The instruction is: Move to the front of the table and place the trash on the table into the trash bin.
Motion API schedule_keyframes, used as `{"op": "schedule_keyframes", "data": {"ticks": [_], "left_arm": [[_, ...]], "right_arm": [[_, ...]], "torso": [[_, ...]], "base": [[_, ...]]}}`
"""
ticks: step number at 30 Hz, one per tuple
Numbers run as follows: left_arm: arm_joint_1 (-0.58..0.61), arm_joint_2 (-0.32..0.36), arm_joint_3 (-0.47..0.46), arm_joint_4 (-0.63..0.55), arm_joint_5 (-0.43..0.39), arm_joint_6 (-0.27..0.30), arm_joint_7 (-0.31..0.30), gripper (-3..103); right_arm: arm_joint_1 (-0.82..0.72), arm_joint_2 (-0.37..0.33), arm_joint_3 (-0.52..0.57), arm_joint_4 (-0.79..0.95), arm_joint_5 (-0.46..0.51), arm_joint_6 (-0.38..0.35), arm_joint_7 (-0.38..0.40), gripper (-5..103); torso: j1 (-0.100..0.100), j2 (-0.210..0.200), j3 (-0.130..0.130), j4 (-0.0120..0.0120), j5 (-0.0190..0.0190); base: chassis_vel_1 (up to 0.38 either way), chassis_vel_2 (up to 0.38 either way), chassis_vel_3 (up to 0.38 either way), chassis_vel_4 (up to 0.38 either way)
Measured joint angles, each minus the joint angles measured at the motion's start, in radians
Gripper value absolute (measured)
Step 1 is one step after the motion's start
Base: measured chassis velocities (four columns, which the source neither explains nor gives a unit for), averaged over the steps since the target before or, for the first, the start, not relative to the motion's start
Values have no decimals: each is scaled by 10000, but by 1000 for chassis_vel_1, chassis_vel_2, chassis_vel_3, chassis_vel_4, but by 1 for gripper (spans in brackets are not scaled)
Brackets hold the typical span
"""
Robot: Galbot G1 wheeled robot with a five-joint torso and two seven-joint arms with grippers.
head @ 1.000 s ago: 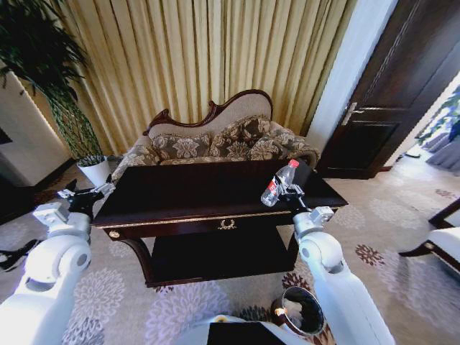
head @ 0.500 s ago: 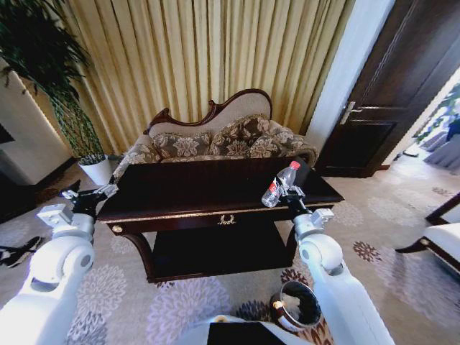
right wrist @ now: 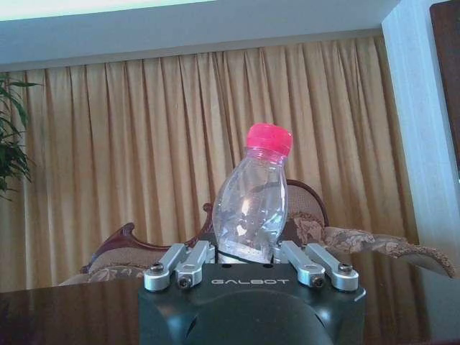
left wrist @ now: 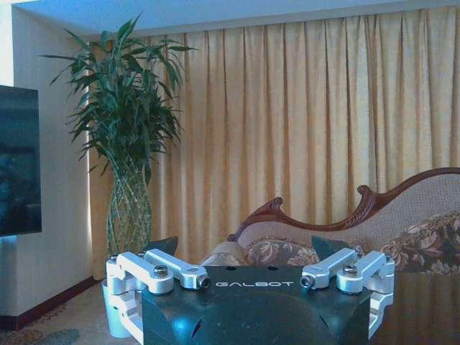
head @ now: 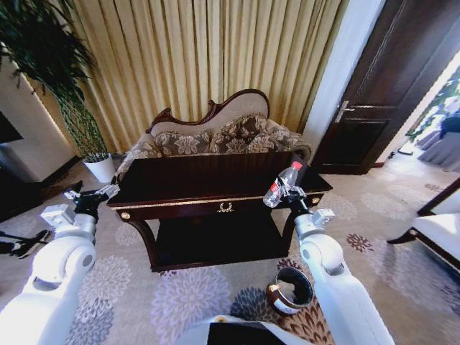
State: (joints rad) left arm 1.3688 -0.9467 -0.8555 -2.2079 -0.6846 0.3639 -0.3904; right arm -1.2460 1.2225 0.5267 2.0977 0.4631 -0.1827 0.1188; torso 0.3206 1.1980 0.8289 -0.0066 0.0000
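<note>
Now right gripper point(head: 287, 192) jaws clamped on the bottle point(head: 279, 185); left gripper point(head: 92, 195) jaws wide apart, empty.

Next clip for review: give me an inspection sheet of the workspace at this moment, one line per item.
Surface: the table, dark and glossy, no litter seen on its top.
Job's things: the bottle, red cap up, held by the right end effector at the table's right end; the trash bin on the carpet beside the right arm.
Clutter: nothing seen.
Grippers: right end effector shut on the bottle; left end effector open, held off the table's left end.
Cables: nothing seen.
Surroundings: sofa behind the table, curtains, potted plant, dark door.
</note>
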Motion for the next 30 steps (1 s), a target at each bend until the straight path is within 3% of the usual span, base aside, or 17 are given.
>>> {"op": "schedule_keyframes", "data": {"ticks": [30], "left_arm": [[102,-76,163,49,105,-210,46,100]], "right_arm": [[-247,524,-135,-657,-732,416,0,30]], "torso": [[-3,3,-2,2,-1]], "base": [[108,-105,-103,109]]}}
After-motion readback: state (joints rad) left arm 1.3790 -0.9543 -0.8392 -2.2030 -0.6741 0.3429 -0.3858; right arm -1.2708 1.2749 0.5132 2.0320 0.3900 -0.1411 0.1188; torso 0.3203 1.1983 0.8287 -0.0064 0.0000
